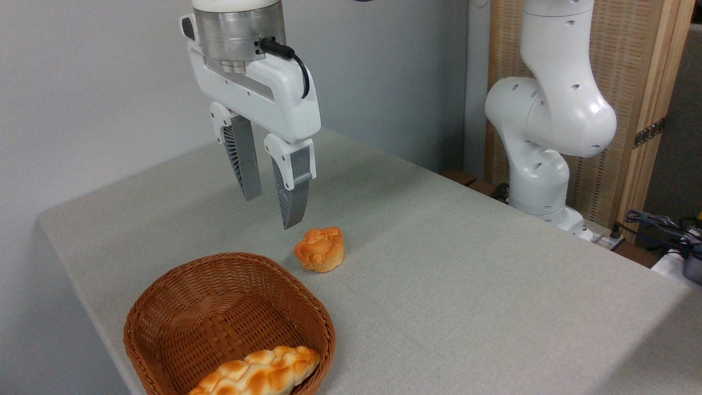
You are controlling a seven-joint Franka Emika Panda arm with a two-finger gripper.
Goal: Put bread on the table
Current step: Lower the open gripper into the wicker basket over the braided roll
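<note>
While bread (258,373) sits in basket (181,307), grey cloth table (466,285), pale wall (82,82)

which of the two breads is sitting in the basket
The long braided bread, lying in the wicker basket; the small round bun sits outside it on the table.

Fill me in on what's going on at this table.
A robot arm is meant to move bread onto the table. Its gripper hangs open and empty above the cloth, behind the basket. The braided loaf lies inside the basket at its near edge, untouched. A small round bun sits on the table just beyond the basket, below and right of the fingers. Nothing is being held yet.
</note>
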